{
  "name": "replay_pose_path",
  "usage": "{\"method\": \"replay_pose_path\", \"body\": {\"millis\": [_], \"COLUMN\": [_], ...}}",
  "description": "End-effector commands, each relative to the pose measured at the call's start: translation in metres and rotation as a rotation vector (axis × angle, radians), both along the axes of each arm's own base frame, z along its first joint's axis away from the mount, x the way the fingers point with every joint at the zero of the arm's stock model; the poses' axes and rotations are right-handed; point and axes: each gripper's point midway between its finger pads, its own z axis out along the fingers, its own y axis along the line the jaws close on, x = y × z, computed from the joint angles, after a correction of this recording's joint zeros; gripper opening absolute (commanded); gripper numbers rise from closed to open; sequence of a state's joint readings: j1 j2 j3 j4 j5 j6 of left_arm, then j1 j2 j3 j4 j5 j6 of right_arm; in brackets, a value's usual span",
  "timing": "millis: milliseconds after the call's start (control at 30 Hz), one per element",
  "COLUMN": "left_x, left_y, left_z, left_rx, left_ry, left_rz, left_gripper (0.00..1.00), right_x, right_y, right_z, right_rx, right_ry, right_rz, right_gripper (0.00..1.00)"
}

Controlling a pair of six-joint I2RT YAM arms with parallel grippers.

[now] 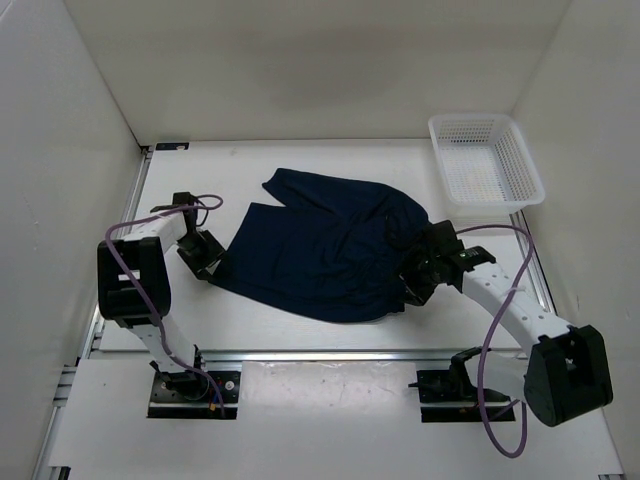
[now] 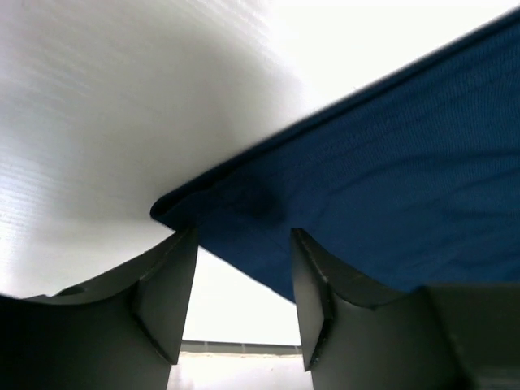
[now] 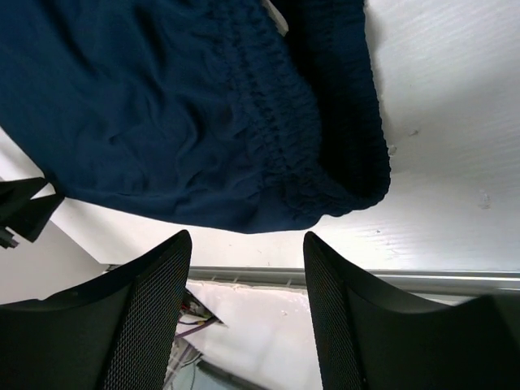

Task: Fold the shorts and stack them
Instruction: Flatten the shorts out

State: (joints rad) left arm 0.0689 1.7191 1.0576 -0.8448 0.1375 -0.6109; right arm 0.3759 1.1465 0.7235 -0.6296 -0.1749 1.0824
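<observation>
Both pincers stand apart, gripping nothing. The left gripper [image 2: 240, 244], smooth and dark, sits at a crisp hem corner of the shorts [image 1: 320, 250]. The right gripper [image 3: 248, 240], with mesh-textured pads [image 3: 146, 317], is just short of their ribbed, gathered waistband. The soft navy cloth lies spread and rumpled mid-table [image 1: 300, 325]. Beyond, at far right, sits a white lattice basket [image 1: 485, 160].

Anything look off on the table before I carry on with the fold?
Nothing is spilled or damaged. The shorts lie askew, not square to the table. One leg juts toward the far left and its tip looks folded over. The gathered waistband is bunched just ahead of the right gripper. The white basket sits upright.
</observation>
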Motion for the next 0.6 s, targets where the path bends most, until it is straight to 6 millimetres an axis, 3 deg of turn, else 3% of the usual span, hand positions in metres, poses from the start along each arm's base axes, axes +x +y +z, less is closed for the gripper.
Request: {"method": "replay_pose_path", "body": {"millis": [0, 267, 400, 467, 500, 533, 567], "left_x": [0.014, 0.015, 0.015, 0.016, 0.016, 0.017, 0.018], "left_y": [0.001, 0.003, 0.004, 0.006, 0.006, 0.006, 0.006], "left_z": [0.001, -0.005, -0.006, -0.003, -0.003, -0.001, 0.004], "left_rx": [0.022, 0.032, 0.041, 0.051, 0.051, 0.051, 0.052], "left_ry": [-0.042, -0.02, -0.02, -0.028, -0.028, -0.038, -0.054], "left_rz": [-0.001, 0.01, 0.011, 0.012, 0.012, 0.012, 0.013], "left_gripper": [0.58, 0.13, 0.1, 0.1, 0.1, 0.1, 0.1], "right_x": [-0.002, -0.007, -0.009, -0.007, -0.005, 0.001, 0.006], "right_y": [0.007, -0.007, -0.014, -0.017, -0.02, -0.02, -0.02], "right_z": [-0.008, -0.05, -0.066, -0.069, -0.07, -0.065, -0.06], "right_rx": [0.024, -0.076, -0.125, -0.14, -0.158, -0.166, -0.17], "right_ry": [0.057, 0.157, 0.179, 0.17, 0.162, 0.144, 0.116], "right_rz": [-0.019, -0.078, -0.092, -0.088, -0.095, -0.09, -0.086], "right_gripper": [0.64, 0.64, 0.59, 0.43, 0.3, 0.06, 0.0]}}
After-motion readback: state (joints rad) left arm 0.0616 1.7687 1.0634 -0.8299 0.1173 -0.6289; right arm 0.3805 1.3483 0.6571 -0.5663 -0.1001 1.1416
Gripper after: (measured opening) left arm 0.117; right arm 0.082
